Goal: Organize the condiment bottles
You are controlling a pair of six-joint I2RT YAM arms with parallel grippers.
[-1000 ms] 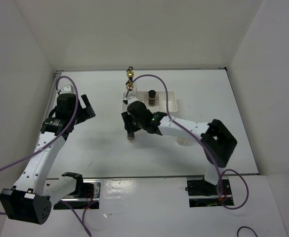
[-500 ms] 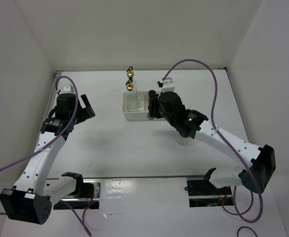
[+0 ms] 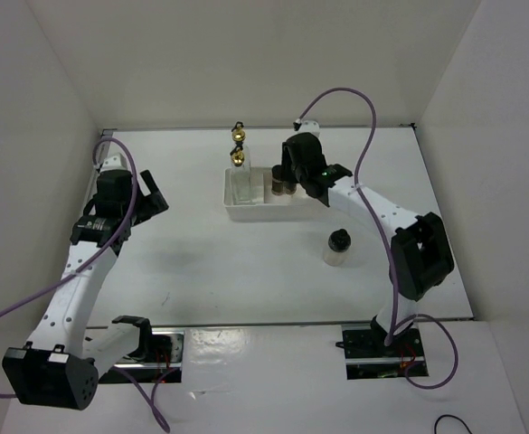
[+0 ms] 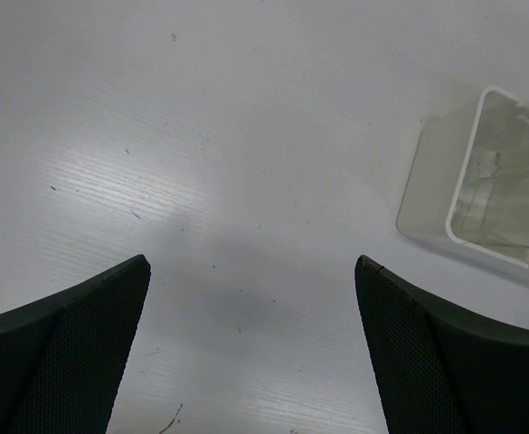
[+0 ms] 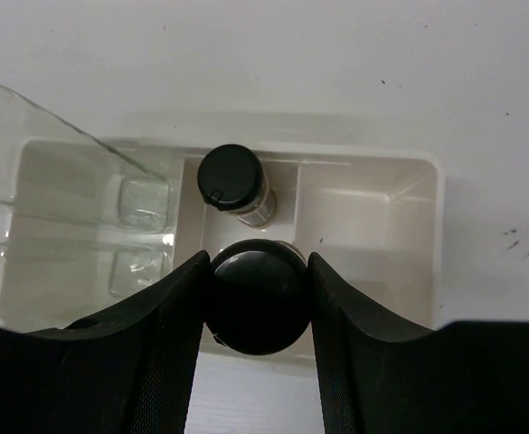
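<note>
The left gripper (image 4: pixel 250 262) hangs over the white table (image 4: pixel 246 136); its two dark, textured fingers (image 4: pixel 74 334) stand wide apart at the near corners of the view, with only tabletop between them; the surface there carries fine scratches, a few dark specks and a soft glare on the left; at the right edge sits a rounded corner of the white tray (image 4: pixel 427 190), well apart from both fingers; clear glass (image 4: pixel 508 190) shows inside it, too cropped to tell its shape.

walls (image 3: pixel 246 63): plain white panels — three sides | table (image 3: pixel 201 262): white, lightly scuffed | light: even, soft shadows
</note>
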